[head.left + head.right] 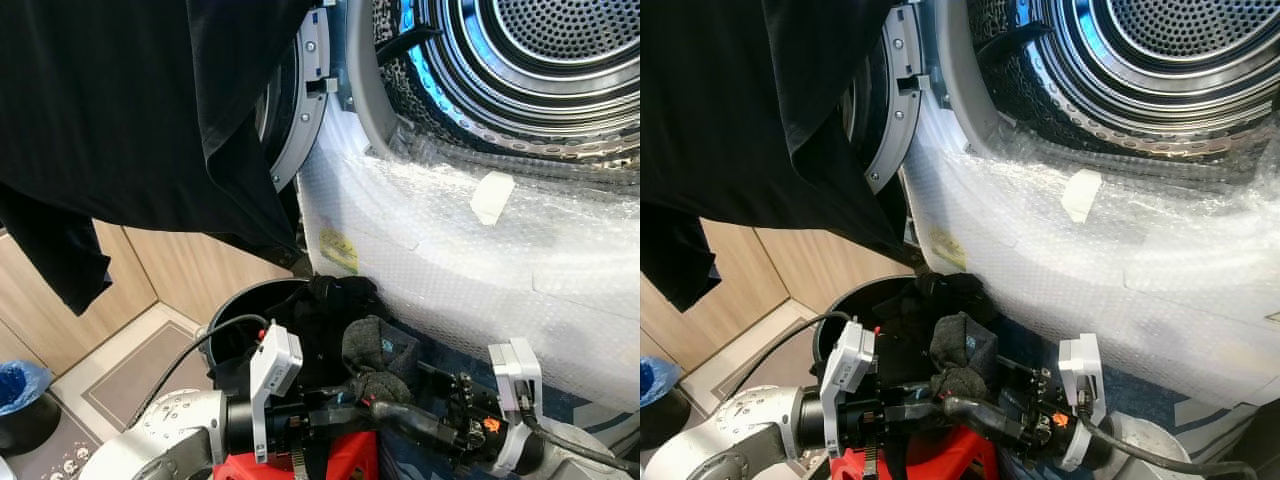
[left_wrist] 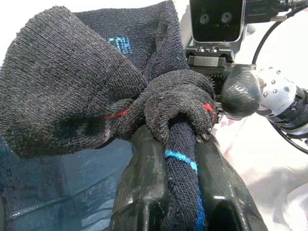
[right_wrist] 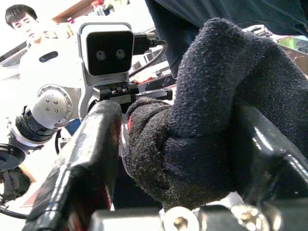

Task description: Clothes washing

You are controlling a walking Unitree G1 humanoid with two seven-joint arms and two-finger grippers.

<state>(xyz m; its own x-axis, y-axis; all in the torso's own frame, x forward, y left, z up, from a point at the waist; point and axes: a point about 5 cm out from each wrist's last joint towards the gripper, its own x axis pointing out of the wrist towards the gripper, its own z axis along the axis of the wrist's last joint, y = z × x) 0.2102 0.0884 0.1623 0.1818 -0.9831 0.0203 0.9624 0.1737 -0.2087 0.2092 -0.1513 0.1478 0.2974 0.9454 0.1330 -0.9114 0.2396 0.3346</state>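
You are at the loading step; left gripper (image 2: 185,159) clenches one dark sock (image 1: 375,352), right gripper is open around it; next, lift it to the drum (image 1: 560,60).

Sock (image 2: 86,91): coarse matt knit cloth. Fingers (image 2: 144,192): glossy black. Drum (image 1: 560,40): shiny perforated metal. Washer front (image 1: 480,250): bubble wrap. Hanging garment (image 1: 130,110): smooth matt black cloth.

Dark knit sock (image 1: 376,352), bunched, is pinched by the left gripper only above a black basket (image 1: 232,306) of dark clothes, below the open drum (image 1: 520,70).
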